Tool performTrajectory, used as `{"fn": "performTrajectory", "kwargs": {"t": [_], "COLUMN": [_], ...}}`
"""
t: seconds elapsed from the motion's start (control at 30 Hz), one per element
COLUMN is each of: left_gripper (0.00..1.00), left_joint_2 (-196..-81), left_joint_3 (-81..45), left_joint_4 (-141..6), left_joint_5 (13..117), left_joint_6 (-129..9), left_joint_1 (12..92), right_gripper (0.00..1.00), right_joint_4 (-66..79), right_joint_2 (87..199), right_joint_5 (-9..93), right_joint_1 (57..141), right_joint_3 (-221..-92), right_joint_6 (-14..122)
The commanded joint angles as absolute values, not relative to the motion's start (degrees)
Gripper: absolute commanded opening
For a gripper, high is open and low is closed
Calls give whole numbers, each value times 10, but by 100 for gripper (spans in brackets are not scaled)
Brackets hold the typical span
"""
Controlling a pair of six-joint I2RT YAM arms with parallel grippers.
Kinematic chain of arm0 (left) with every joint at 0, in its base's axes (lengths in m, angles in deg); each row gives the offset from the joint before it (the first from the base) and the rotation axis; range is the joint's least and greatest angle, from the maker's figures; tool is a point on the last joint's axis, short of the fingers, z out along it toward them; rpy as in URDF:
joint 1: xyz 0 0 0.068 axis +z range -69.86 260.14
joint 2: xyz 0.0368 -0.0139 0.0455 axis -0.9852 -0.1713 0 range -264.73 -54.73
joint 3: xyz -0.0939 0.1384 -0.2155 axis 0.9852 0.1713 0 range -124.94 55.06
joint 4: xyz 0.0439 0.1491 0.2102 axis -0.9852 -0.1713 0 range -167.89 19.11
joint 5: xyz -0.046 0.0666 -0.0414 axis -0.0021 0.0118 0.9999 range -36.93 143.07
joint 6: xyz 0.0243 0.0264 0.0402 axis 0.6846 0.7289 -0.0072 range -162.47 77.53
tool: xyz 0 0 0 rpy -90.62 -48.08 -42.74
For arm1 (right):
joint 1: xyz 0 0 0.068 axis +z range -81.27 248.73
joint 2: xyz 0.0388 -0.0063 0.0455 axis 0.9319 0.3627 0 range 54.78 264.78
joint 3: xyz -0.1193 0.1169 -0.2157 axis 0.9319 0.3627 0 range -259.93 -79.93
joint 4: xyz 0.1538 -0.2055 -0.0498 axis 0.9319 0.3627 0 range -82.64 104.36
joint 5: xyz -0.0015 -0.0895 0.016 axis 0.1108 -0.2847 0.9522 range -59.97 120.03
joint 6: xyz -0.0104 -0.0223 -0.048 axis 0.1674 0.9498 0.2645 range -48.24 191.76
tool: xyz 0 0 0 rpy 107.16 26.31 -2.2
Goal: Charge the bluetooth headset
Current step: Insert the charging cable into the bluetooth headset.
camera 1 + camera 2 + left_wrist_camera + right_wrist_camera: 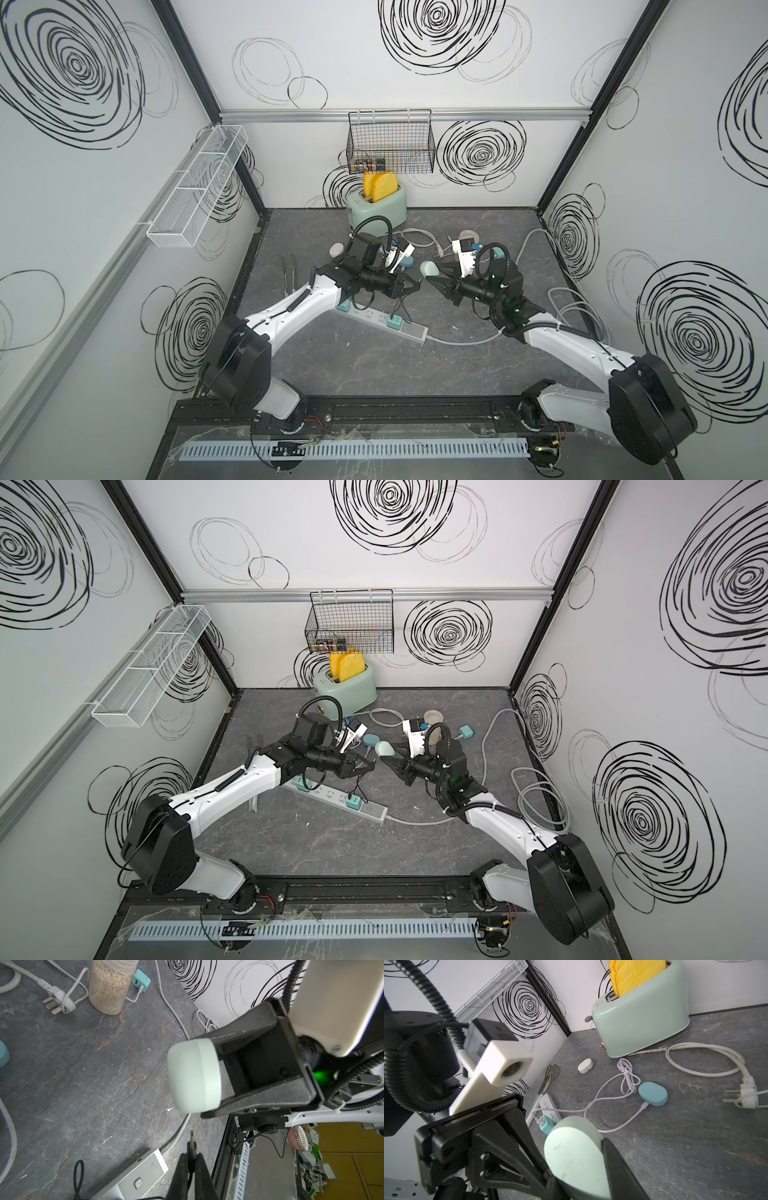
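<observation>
Dark grey marbled tabletop point(374, 365) carries a white power strip point(409, 329); beyond it the left gripper point(191, 1164) pinches a thin black charging plug point(191, 1144), and the right gripper point(436, 273) clamps the pale mint oval headset case point(193, 1076) aloft. Best: find its port, align squarely, advance slowly
</observation>
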State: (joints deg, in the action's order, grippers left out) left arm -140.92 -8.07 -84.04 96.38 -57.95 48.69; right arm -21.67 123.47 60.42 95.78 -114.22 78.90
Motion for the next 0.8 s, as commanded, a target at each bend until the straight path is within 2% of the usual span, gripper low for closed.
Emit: {"fn": "performTrajectory", "kwargs": {"t": [0.0,0.77], "left_gripper": [0,0], "left_joint_2": [-1417,-1405], "left_joint_3": [-99,-96], "left_joint_4": [-840,-825], "left_joint_5": [969,973], "left_joint_6": [-574,-578], "left_joint_1": [488,480], "right_gripper": [21,20], "right_joint_4": [-241,-206], "right_joint_2": [1223,1205], "right_joint_5": [614,612], "right_joint_1": [963,981], "right_joint_3": [-1138,-1132], "right_joint_6": [805,827]}}
